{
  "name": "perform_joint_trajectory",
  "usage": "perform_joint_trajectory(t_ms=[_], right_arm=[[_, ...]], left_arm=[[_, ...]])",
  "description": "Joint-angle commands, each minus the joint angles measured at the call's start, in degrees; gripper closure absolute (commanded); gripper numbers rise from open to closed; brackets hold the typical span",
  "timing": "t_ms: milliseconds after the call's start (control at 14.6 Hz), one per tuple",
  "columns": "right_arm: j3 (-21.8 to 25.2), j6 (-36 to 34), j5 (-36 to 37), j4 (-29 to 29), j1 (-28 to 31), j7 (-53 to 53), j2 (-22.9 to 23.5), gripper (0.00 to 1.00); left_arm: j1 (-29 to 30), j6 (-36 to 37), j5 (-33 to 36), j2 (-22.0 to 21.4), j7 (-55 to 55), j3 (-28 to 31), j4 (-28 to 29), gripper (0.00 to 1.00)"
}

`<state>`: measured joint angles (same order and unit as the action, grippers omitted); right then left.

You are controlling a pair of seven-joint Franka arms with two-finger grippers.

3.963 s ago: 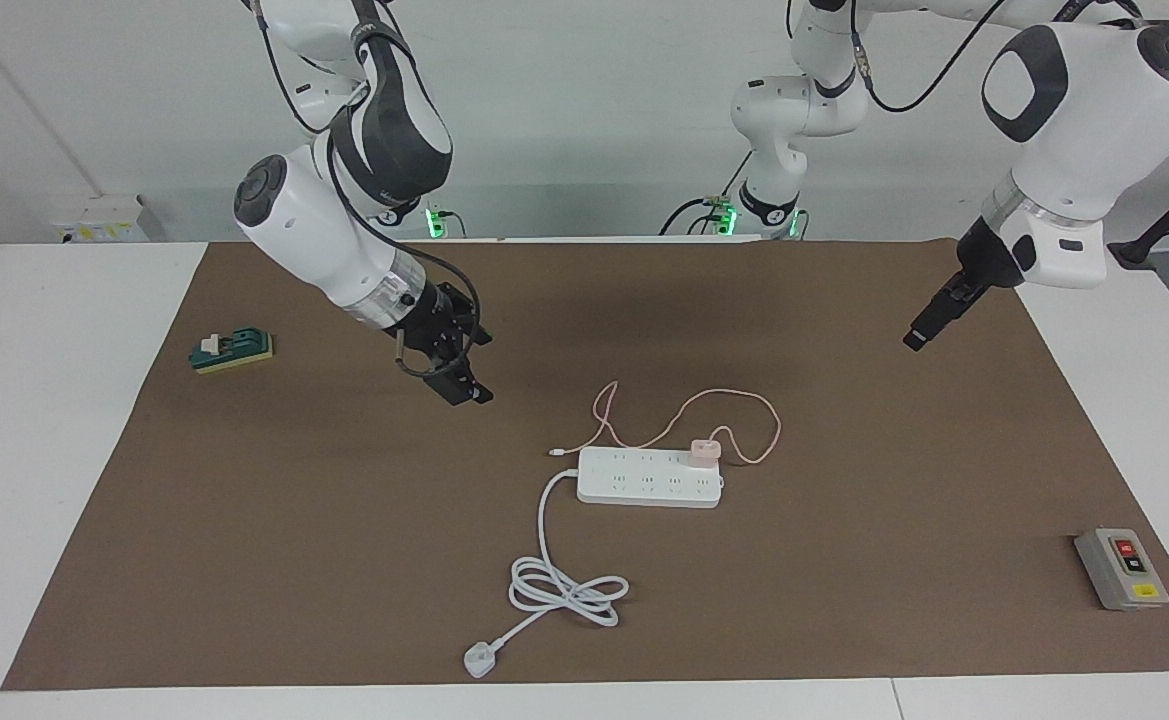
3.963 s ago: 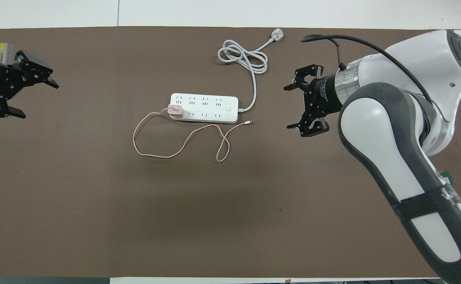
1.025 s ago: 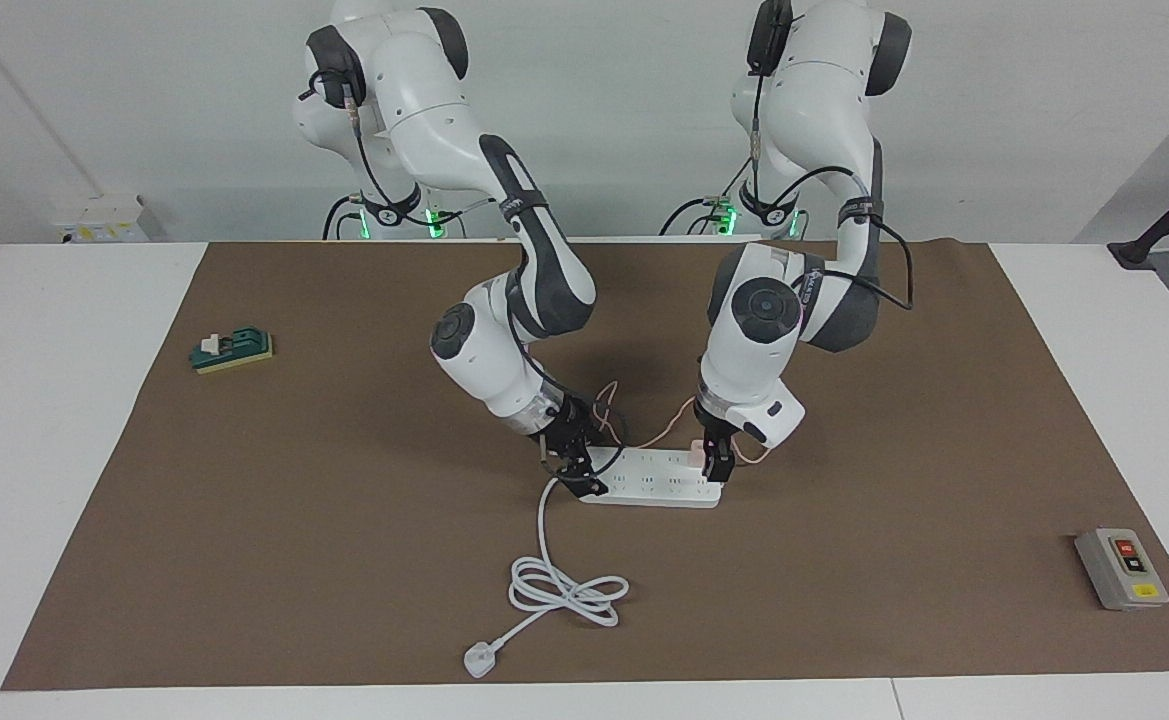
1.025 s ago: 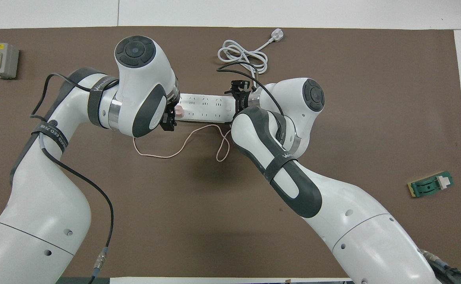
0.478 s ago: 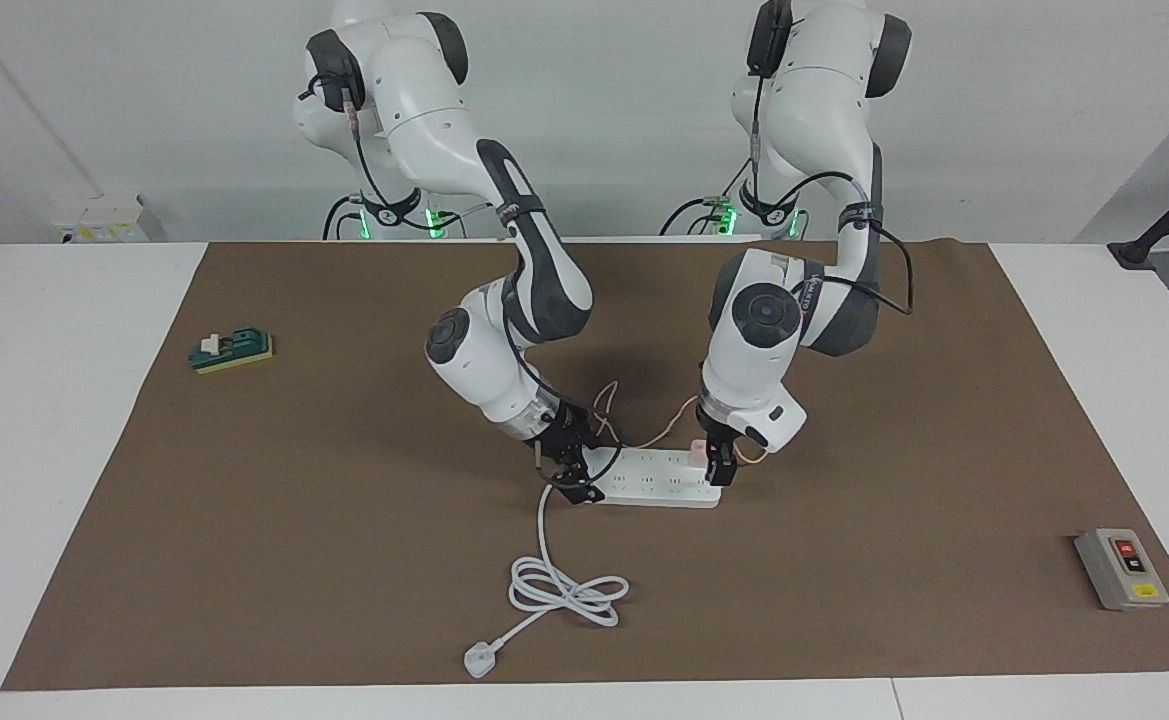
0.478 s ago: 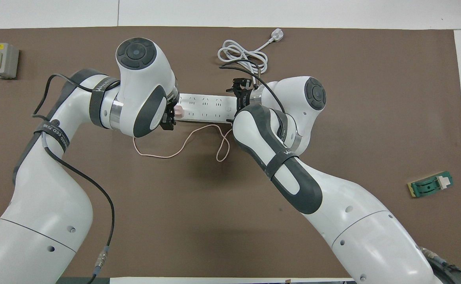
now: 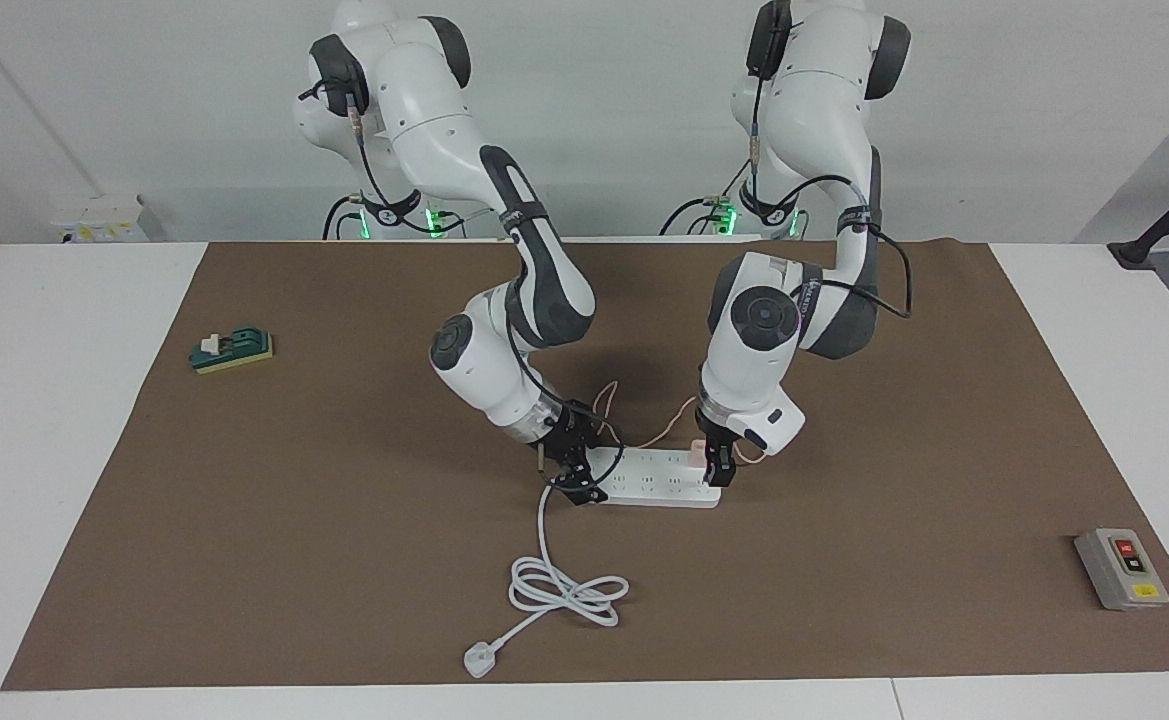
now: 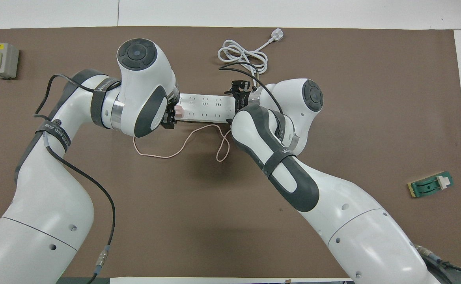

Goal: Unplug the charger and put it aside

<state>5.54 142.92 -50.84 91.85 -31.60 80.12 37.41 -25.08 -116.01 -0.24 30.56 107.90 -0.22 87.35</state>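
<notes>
The pale pink charger (image 7: 696, 456) (image 8: 179, 111) sits plugged into the white power strip (image 7: 654, 485) (image 8: 204, 106), at the strip's end toward the left arm's end of the table. Its thin pink cable (image 7: 679, 410) (image 8: 167, 156) loops over the mat on the side nearer to the robots. My left gripper (image 7: 716, 472) (image 8: 171, 116) is down at the charger, right against it. My right gripper (image 7: 576, 482) (image 8: 239, 92) is down at the strip's other end, where the thick white cord leaves it. Both arms hide parts of the strip's ends in the overhead view.
The thick white cord coils (image 7: 564, 590) (image 8: 243, 55) farther from the robots and ends in a three-pin plug (image 7: 479, 660) (image 8: 276, 36). A grey switch box (image 7: 1121, 568) (image 8: 1, 60) lies toward the left arm's end. A green block (image 7: 232, 350) (image 8: 430, 185) lies toward the right arm's end.
Four seconds ago both grippers hung high and well away from the strip; now each is down at one end. Over the last second the arms have only shifted slightly.
</notes>
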Motion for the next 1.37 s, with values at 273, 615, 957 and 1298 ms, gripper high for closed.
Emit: perform_joint_trajectory(t_ms=[273, 615, 957, 1298], right_arm=[[-0.44, -4.30, -2.95, -4.38, 0.93, 0.12, 1.53, 0.00], [-0.44, -3.97, -2.25, -4.67, 0.75, -0.05, 1.53, 0.00], [-0.44, -3.87, -2.16, -4.31, 0.23, -0.22, 1.62, 0.00], [-0.44, -3.26, -2.16, -3.61, 0.14, -2.49, 1.96, 0.00]], left_arm=[[-0.05, -1.50, 1.03, 0.55, 0.11, 0.13, 0.45, 0.16], [-0.05, -1.50, 1.03, 0.64, 0.03, 0.13, 0.45, 0.13], [-0.05, -1.50, 1.12, 0.82, 0.03, 0.13, 0.54, 0.09], [-0.23, -1.41, 1.03, 0.82, 0.11, 0.13, 0.63, 0.07]])
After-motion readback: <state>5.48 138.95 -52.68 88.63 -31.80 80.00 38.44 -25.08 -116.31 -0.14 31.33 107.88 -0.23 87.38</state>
